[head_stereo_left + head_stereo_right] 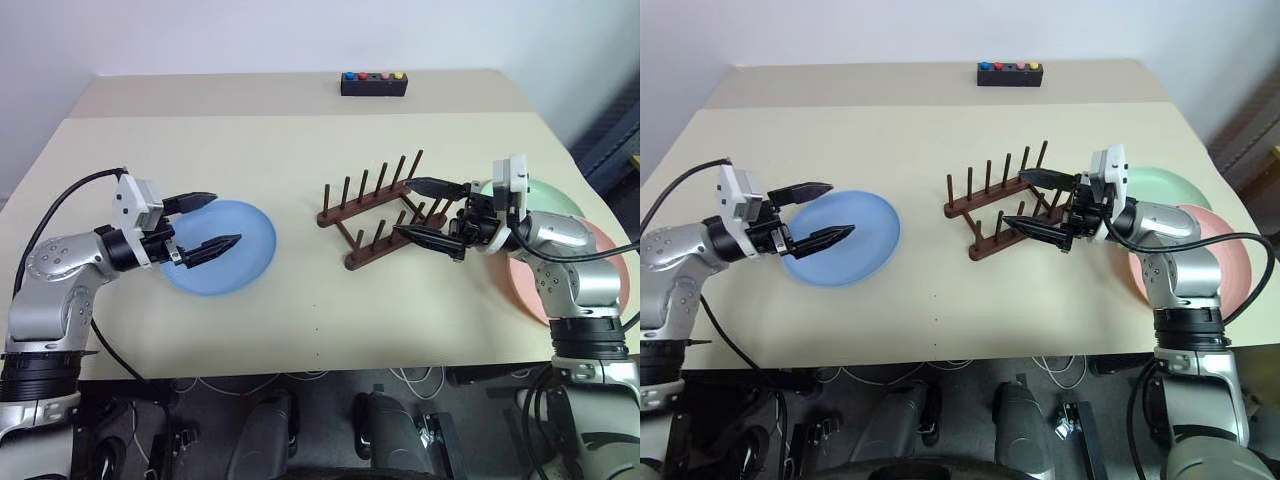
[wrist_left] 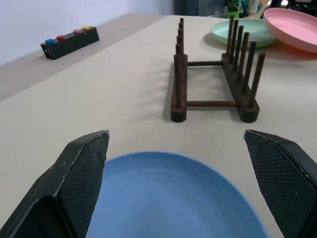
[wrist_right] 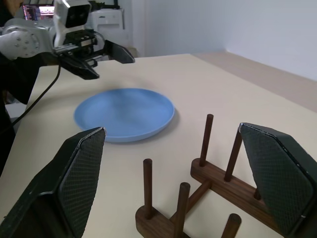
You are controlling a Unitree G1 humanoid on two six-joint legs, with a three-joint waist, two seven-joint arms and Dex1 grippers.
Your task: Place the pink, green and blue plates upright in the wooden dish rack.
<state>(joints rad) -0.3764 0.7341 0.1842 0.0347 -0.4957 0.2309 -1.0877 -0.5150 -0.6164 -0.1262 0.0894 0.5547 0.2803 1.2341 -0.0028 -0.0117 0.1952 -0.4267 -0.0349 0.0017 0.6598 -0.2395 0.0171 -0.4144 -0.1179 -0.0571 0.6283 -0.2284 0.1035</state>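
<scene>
So far nothing is racked: the left pincer (image 1: 205,222) hangs spread wide and empty over the blue plate (image 1: 225,250), which lies flat on the bench (image 1: 300,140); the wooden dish rack (image 1: 375,210) stands bare mid-bench; the right pincer (image 1: 425,210), also spread and empty, hovers beside it, with the green plate (image 1: 550,195) and pink plate (image 1: 610,265) flat beyond. All three remain to be stood up

A: dish rack (image 1: 375,208) looks like dark stained wood, smooth pegs. Plates?

B: blue plate (image 1: 232,248), green (image 2: 247,33) and pink (image 2: 293,26) all matte. Gripper fingers (image 2: 81,171) have textured black pads, bench (image 1: 300,310) is smooth matte beige.
</scene>
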